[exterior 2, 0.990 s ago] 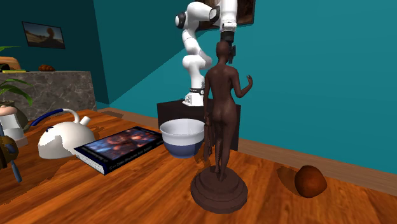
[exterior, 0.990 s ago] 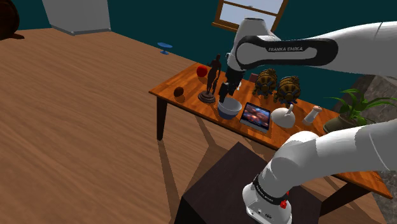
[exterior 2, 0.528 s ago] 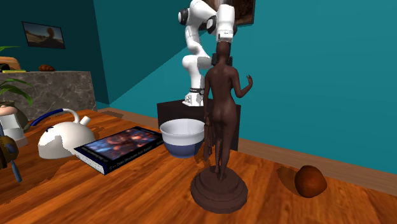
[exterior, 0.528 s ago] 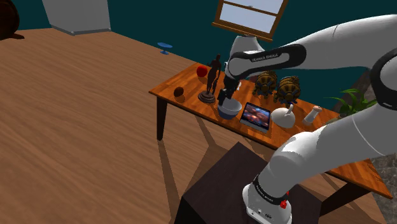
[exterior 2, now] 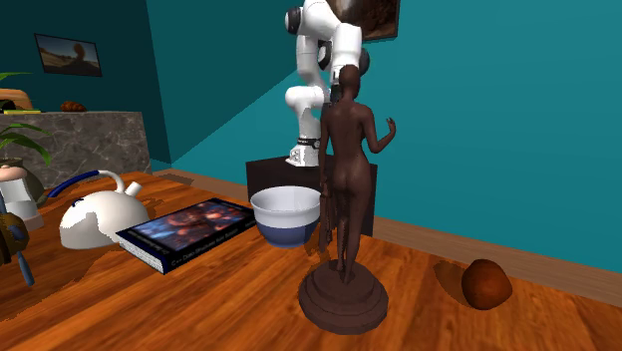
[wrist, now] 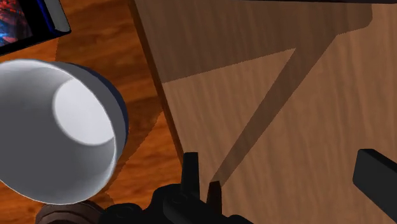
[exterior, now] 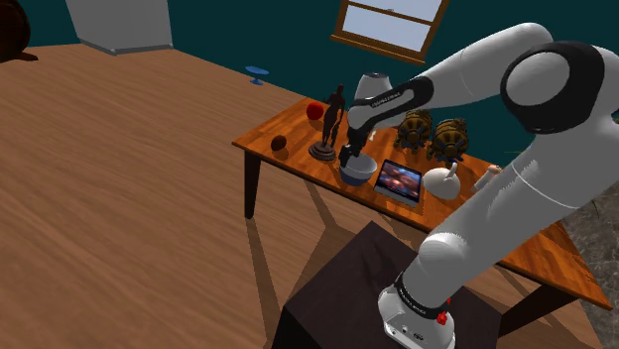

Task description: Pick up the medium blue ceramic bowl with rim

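By the 10 o'clock rim of the bowl (exterior: 359, 173) in the shoulder view, we are hovering the gripper (exterior: 348, 159), fingers spread. We are likely offsetting it to pinch 1 wall.

Floor (exterior: 119, 178): brown wood planks, running under a wooden table (exterior: 296, 159) with an orange-brown top and dark legs. Walls (exterior 2: 498, 120): plain teal. A wood-framed window (exterior: 392, 25) is set in the wall beyond the table. A framed picture (exterior 2: 68, 54) hangs above a stone-faced counter (exterior 2: 90, 140). A pale cabinet (exterior: 119, 25) stands on the floor at the shoulder view's upper left, well apart from the table
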Motion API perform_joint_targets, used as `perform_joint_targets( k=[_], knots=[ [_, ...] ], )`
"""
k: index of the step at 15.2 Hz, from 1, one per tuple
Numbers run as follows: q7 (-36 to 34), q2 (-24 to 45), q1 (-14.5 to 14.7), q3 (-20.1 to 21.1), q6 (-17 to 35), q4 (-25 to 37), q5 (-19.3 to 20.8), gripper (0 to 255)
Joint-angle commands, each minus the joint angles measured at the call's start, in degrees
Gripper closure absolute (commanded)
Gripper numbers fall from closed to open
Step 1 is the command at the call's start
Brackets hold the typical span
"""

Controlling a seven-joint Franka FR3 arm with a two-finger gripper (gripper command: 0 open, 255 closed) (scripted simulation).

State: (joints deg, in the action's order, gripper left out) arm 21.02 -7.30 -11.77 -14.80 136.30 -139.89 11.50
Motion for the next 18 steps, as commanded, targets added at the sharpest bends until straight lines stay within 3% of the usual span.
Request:
perform_joint_targets(
  k=[1,8,15,18],
  knots=[
    [1.25,4.18,-0.54,-0.93,2.55,2.02,-0.28,0],
    [6.77,19.06,-3.52,-2.82,9.75,10.75,-3.63,0],
    [11.79,33.57,-8.45,-2.14,13.46,22.66,-7.62,0],
    [11.77,35.42,-8.79,-1.76,15.20,22.74,-7.99,0]
  ],
)
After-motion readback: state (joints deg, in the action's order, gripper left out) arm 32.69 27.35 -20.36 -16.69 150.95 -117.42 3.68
